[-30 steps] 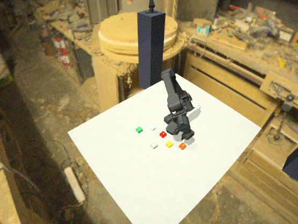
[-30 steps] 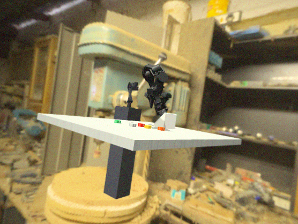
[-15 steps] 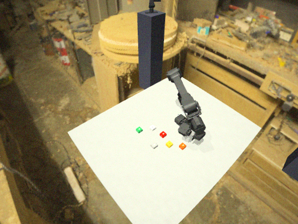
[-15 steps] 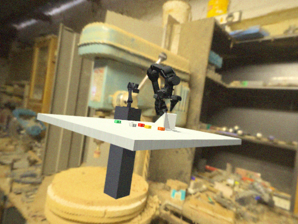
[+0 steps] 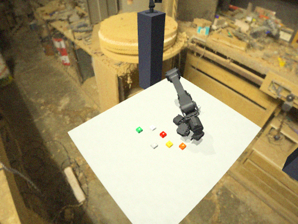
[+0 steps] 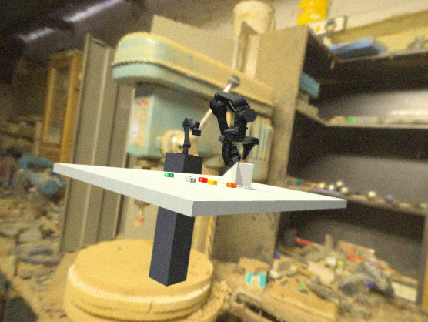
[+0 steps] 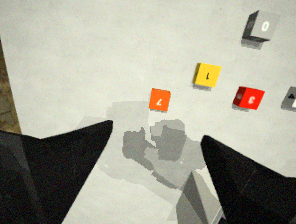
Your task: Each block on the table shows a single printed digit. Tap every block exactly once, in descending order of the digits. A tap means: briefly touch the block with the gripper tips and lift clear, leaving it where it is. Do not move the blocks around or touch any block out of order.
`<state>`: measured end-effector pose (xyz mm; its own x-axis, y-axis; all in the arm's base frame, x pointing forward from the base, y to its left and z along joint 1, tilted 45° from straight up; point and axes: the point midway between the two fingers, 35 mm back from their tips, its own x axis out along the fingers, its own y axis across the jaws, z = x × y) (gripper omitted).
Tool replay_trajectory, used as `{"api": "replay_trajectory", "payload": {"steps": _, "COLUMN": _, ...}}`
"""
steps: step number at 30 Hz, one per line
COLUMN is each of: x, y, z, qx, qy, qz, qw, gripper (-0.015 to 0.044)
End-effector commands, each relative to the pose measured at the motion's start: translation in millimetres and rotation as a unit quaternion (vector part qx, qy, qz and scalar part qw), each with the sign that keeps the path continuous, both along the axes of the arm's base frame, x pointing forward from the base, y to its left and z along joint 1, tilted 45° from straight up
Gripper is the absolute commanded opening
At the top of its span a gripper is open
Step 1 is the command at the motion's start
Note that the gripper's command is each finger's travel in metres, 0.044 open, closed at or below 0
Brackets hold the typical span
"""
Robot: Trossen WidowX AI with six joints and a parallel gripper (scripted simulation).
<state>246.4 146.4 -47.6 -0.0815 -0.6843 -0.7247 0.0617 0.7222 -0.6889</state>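
My gripper is open and empty above the table. In the wrist view, the orange block, showing a 7, lies just beyond the gap between the fingertips. The yellow block shows a 1, the red block a 3 and the grey block a 0. The white block is cut off at the wrist view's right edge. The green block is outside that view; its digit is unreadable.
A white wedge-shaped thing stands on the white table near the gripper, mostly hidden behind the arm in the top view. A dark pillar stands beyond the table's edge.
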Motion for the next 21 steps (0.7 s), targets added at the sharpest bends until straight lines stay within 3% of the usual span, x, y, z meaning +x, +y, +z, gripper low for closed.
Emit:
{"api": "replay_trajectory", "payload": {"steps": 1, "x": 33.4, "y": -15.6, "z": 15.9, "qx": 0.017, "qy": -0.011, "qz": -0.012, "qw": 1.0, "gripper": 0.04}}
{"api": "replay_trajectory", "payload": {"steps": 9, "x": 112.3, "y": -93.4, "z": 78.4, "qx": -0.006, "qy": -0.008, "qz": -0.003, "qw": 1.0, "gripper": 0.04}}
{"api": "replay_trajectory", "payload": {"steps": 21, "x": 118.8, "y": -104.3, "z": 86.2, "qx": -0.011, "qy": -0.006, "qz": -0.002, "qw": 1.0, "gripper": 0.04}}
